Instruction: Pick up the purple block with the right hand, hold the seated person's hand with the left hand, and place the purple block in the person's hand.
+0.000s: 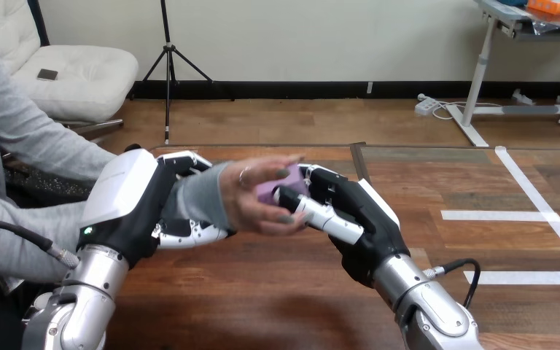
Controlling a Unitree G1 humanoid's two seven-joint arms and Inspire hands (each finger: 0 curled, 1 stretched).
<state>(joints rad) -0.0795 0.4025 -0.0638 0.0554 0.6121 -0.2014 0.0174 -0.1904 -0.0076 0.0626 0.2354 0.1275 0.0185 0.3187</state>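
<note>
The person's hand (250, 197) reaches in from the left at the view's middle, its grey sleeve (200, 195) at the wrist. My left hand (127, 200) is curled round that wrist, with fingers (189, 162) over it and others under it. The purple block (268, 192) is held at the person's fingertips, partly hidden by their fingers, which bend round it. My right hand (361, 219) comes in from the right and pinches the block between its thumb (321, 216) and its fingers (319, 177).
The wooden table (262, 292) lies bare below both hands. The person's other arm, in a grey sleeve (14, 233), rests at the left edge beside my left forearm (80, 299).
</note>
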